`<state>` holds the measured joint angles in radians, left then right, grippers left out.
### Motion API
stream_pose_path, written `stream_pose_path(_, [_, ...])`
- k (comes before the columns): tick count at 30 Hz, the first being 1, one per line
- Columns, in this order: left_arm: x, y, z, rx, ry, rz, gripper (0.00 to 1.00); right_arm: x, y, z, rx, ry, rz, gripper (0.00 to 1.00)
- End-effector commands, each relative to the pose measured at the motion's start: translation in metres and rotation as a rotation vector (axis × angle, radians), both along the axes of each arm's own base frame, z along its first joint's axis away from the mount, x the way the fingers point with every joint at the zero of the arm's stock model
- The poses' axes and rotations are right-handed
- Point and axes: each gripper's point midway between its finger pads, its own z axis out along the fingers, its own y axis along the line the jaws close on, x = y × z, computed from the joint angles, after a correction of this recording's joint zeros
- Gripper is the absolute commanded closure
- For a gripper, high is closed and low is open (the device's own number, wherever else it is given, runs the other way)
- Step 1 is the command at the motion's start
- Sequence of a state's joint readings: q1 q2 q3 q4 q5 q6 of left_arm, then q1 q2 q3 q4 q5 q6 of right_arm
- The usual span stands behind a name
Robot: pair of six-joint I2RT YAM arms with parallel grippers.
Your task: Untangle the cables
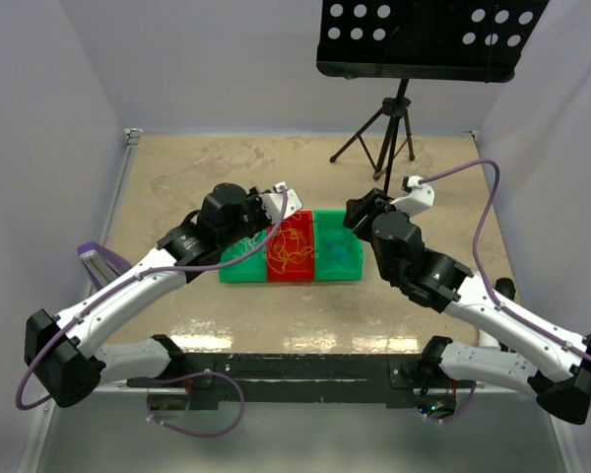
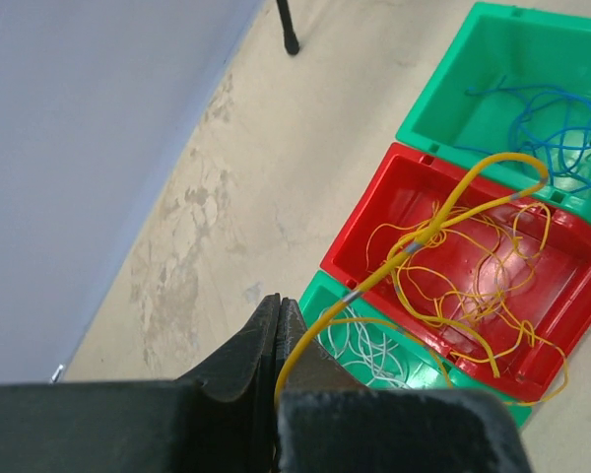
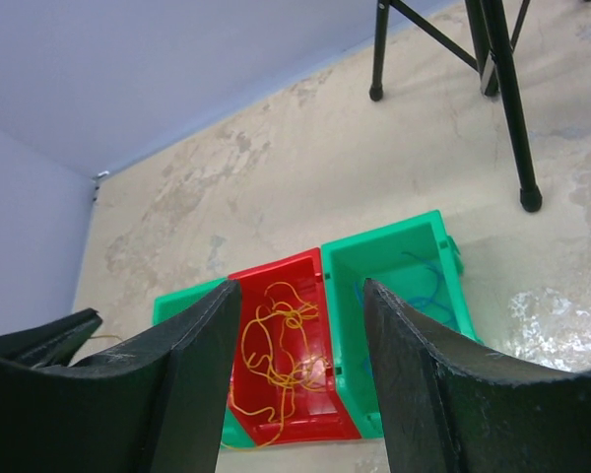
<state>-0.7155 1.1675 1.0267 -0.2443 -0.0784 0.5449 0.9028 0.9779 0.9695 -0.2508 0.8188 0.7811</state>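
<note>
Three bins stand in a row: a green one with whitish cables, a red one with a loopy orange-yellow tangle, and a green one with pale blue cables. My left gripper is shut on an orange-yellow cable, which hangs in a slack loop over the red bin. In the top view the left gripper is above the red bin's far edge. My right gripper is open and empty, to the right of the red bin and the orange tangle; in the top view the right gripper is by the right green bin.
A music stand on a black tripod stands at the back right; its legs reach the table behind the bins. Walls close the table on the left, back and right.
</note>
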Motion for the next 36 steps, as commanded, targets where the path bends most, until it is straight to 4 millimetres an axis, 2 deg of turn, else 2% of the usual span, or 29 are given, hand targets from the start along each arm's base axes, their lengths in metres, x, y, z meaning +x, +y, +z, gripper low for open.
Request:
stream_pose_path(1, [0.02,0.007,0.034,-0.116,-0.063,0.149,1.0,0.004,-0.002,-0.008,0.017,0.008,-0.023,0.43])
stream_pose_path(6, [0.029,0.013,0.028,-0.137,-0.029,0.237,1.0,0.005,-0.005,-0.011,0.02,0.009,-0.028,0.43])
stream_pose_path(10, [0.035,0.028,0.036,-0.217,-0.001,0.306,1.0,0.005,-0.008,-0.01,0.026,0.001,-0.029,0.43])
stream_pose_path(13, [0.031,0.035,0.038,-0.277,0.027,0.311,1.0,0.005,-0.009,-0.013,0.018,0.006,-0.028,0.43])
stream_pose_path(18, [0.025,0.035,0.022,-0.305,0.107,0.335,1.0,0.006,-0.01,-0.014,0.02,0.008,-0.03,0.43])
stream_pose_path(27, [0.034,0.019,-0.018,-0.216,0.223,0.321,1.0,0.003,-0.016,-0.015,0.029,0.005,-0.041,0.43])
stream_pose_path(33, [0.038,-0.018,-0.027,-0.226,0.243,0.213,1.0,0.002,-0.022,-0.011,0.029,-0.005,-0.059,0.42])
stream_pose_path(36, [0.036,-0.032,-0.04,-0.208,0.271,0.176,1.0,0.001,-0.026,-0.01,0.031,-0.01,-0.069,0.43])
